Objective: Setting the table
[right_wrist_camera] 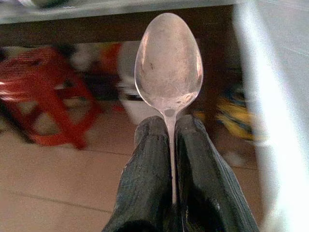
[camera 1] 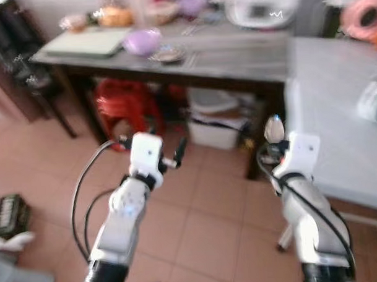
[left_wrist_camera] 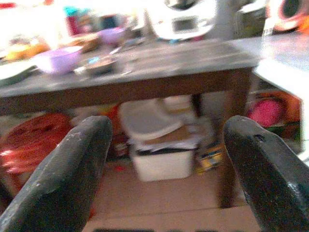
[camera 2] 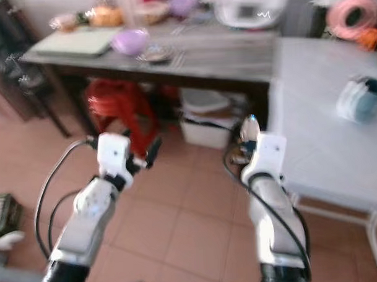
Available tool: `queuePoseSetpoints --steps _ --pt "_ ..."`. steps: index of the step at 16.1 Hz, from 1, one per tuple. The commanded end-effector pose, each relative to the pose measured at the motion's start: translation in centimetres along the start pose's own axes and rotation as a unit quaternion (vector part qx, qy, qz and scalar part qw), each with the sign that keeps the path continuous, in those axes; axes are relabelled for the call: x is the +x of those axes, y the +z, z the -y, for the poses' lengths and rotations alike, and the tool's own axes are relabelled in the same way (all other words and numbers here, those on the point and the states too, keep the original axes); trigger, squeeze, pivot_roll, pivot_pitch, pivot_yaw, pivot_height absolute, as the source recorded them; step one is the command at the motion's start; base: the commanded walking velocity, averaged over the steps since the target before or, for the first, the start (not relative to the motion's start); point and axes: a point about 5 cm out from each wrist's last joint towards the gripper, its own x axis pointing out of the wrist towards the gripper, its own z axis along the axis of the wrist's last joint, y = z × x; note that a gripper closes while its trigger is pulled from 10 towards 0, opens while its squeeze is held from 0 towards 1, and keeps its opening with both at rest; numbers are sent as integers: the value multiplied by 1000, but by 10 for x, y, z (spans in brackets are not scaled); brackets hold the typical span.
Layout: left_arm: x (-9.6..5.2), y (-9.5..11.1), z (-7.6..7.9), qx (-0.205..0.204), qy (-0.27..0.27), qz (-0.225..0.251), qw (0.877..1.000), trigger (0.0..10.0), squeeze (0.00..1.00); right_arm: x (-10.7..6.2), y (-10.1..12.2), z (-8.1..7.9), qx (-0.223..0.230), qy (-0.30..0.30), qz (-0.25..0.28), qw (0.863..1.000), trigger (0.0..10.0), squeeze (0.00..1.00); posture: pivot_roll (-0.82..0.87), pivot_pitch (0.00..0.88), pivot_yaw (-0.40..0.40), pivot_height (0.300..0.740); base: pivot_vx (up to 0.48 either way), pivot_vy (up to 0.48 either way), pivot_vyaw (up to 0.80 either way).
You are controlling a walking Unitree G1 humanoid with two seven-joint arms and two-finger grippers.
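Beside the white table [camera 1: 337,129], your right gripper [right_wrist_camera: 171,140] pinches a spoon [right_wrist_camera: 168,63] bowl-up, while your left gripper [left_wrist_camera: 166,169] hangs wide open over the floor.

Both head views are soft with blur. The items crowded at the back of the dark wooden bench [camera 1: 235,62] are too smeared to identify, apart from a lilac plastic bowl [camera 1: 141,41]. The handle of the shiny metal spoon [right_wrist_camera: 169,67] is hidden between the closed black fingers [right_wrist_camera: 145,169] of the right hand [right_wrist_camera: 172,145]. The pale grey bench [camera 1: 337,129] is cut off by the frame's right edge. The pink coiled object [camera 1: 360,14] is partly cropped.
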Motion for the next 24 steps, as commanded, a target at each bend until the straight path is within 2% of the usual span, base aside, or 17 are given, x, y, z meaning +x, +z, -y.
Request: queuePoseSetpoints --steps 1,10,12,14,24 --pt "2 5 -3 2 7 8 1000 10000 0 1 5 -3 -11 13 13 1000 10000 0 -70 0 51 740 439 0 0" --pt "3 7 -1 13 -1 18 1000 10000 0 0 6 -2 -25 16 31 999 10000 0 -75 0 51 740 457 0 0" --pt "3 7 0 11 1 17 1000 10000 0 -1 12 -1 -41 23 63 997 10000 0 -75 0 51 740 480 0 0" --pt "2 6 -1 8 6 19 1000 10000 0 -7 17 2 -80 17 119 990 10000 0 -73 0 52 740 480 0 0" --pt "3 6 -2 -2 11 18 1000 10000 0 -6 13 6 -90 3 143 986 10000 0 -76 0 53 740 456 25 0"
